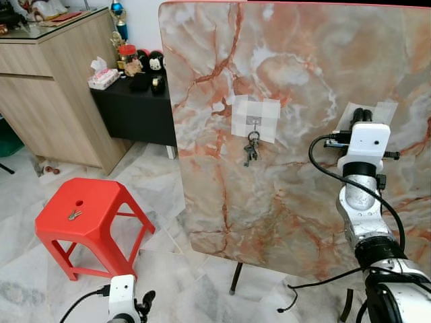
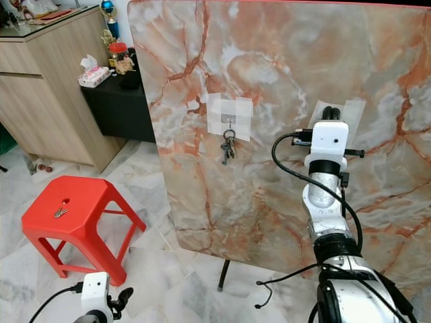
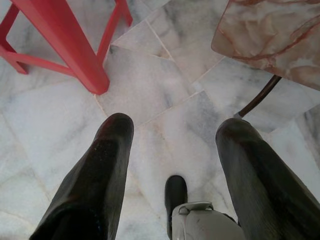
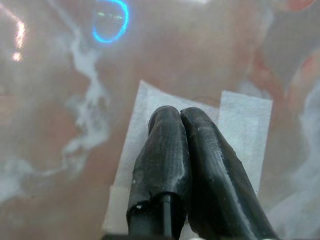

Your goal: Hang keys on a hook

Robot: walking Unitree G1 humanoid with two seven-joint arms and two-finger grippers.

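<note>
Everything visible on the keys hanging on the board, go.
The keys are a small dark metal bunch on a ring, a few keys hanging straight down, too small to count. The ring hangs from a small hook fixed under a white tape patch on the upright marble-look board. Only the hook and board touch them. The right gripper, fingers shut, is at a second tape patch to their right.

A red plastic stool [image 1: 87, 205] stands on the pale marble floor [image 1: 161, 178], left of an upright orange-veined marble slab [image 1: 303, 81] propped on a dark leg [image 1: 235, 278]. Behind the stool is a light wooden cabinet [image 1: 57, 94]. Beside it, a low black table [image 1: 138, 111] carries a tissue box [image 1: 103, 79], a red-lidded jar [image 1: 127, 54] and small dark figurines [image 1: 149, 62]. A blue trophy [image 1: 118, 13] stands against the wall behind them.
</note>
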